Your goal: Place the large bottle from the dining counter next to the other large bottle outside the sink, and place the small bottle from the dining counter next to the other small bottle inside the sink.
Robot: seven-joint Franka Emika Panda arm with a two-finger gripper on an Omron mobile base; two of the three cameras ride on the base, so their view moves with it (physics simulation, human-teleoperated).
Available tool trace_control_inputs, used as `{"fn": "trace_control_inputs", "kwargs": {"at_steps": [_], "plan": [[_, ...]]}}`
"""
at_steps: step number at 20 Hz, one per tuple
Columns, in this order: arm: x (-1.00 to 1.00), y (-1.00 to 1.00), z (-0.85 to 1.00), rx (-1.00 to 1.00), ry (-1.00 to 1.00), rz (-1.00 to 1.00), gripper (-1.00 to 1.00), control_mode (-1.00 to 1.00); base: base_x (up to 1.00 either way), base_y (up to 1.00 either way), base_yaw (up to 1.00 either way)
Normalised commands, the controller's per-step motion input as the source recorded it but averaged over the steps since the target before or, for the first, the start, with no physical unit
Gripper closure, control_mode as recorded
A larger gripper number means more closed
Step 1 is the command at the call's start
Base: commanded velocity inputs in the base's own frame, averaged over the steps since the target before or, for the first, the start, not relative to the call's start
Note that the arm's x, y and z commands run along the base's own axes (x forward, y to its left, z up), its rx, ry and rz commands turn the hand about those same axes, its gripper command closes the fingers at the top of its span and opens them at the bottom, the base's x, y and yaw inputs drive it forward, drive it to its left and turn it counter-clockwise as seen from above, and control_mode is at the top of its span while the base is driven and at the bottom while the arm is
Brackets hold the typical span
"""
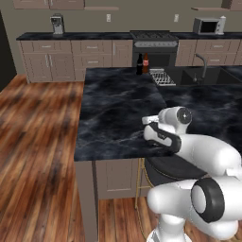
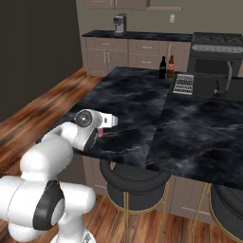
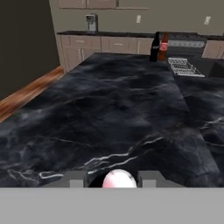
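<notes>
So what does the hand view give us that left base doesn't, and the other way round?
Hand view over left base: the small pink bottle shut between the claw fingertips, low over the marble counter.
Left base over hand view: the microwave, the faucet and a black stool under the counter edge.
Both: the brown red-labelled bottle beside the black bottle at the counter's far end, and the dish rack.
</notes>
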Motion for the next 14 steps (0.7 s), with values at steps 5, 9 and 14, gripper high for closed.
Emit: {"fn": "trace_control_inputs", "kwargs": {"at_steps": [5, 9, 14], "plan": [[-0.5, 0.0, 0.01, 0.02, 0.0, 0.0, 1.0, -1.0, 0.0, 0.0, 0.0], [-0.25, 0.01, 0.08, 0.0, 0.0, 0.0, 1.0, -1.0, 0.0, 0.0, 0.0], [-0.17, 0.06, 0.06, 0.0, 0.0, 0.0, 1.0, -1.0, 0.0, 0.0, 0.0]]}}
